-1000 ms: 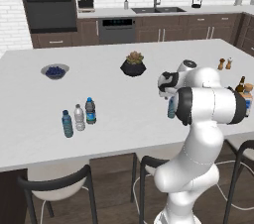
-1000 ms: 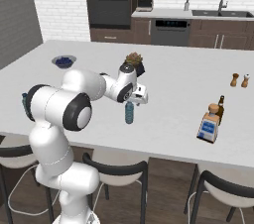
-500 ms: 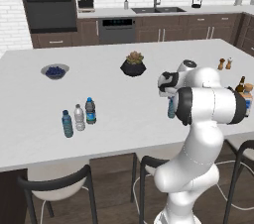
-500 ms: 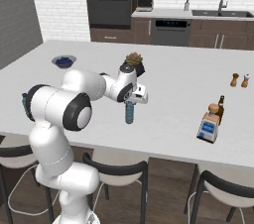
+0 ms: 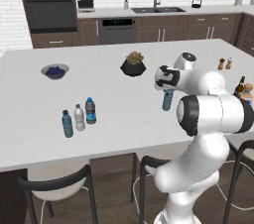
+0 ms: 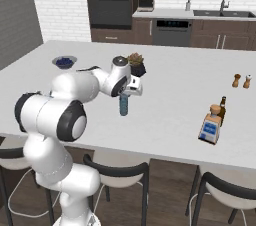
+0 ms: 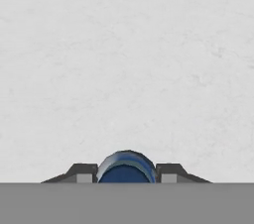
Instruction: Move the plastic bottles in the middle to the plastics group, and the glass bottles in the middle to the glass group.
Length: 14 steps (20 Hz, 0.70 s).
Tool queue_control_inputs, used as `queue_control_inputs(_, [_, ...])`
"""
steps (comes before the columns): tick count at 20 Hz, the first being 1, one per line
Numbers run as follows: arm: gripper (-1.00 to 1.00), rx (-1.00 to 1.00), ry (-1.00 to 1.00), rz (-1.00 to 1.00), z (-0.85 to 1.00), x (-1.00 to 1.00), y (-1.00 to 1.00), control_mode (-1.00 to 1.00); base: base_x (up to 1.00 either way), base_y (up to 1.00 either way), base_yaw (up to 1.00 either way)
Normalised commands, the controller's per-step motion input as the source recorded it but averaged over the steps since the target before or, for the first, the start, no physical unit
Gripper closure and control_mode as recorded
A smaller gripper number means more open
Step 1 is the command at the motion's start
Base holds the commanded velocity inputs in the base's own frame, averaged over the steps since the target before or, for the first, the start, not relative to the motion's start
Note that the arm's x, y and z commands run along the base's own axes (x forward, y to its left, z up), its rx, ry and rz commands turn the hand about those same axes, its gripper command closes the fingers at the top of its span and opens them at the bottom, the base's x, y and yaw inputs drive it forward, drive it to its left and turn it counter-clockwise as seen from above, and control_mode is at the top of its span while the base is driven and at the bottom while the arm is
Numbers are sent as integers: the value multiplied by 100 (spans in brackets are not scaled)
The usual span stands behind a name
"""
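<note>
Blue-capped water bottle [image 6: 123, 105], near the potted plant [image 6: 135, 64], is now clamped in the just-closed gripper [image 7: 127, 178], lifted for carrying to the plastics group [image 5: 78, 117].

White island counter [image 5: 114, 114] carries three water bottles [image 5: 78, 118], blue bowl [image 5: 54, 71], potted plant [image 5: 133, 64], shakers [image 6: 241, 80], corked bottle [image 6: 210, 125], brown bottle [image 6: 222, 108].

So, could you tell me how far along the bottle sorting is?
Done: three water bottles stand grouped at the counter's left, and the cork-stoppered glass bottle stands by the brown bottle. In hand: the gripper is shut on a blue-capped plastic bottle mid-counter. Left: carrying it to the plastics group.
</note>
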Motion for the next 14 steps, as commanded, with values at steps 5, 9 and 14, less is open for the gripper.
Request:
queue_control_inputs(5, [100, 0, -6, 29, 33, -12, 95, -100, 0, 0, 0])
queue_control_inputs(9, [100, 0, -5, 29, 22, -5, 84, -100, 0, 0, 0])
queue_control_inputs(14, [100, 0, -3, 27, 13, 0, 77, -100, 0, 0, 0])
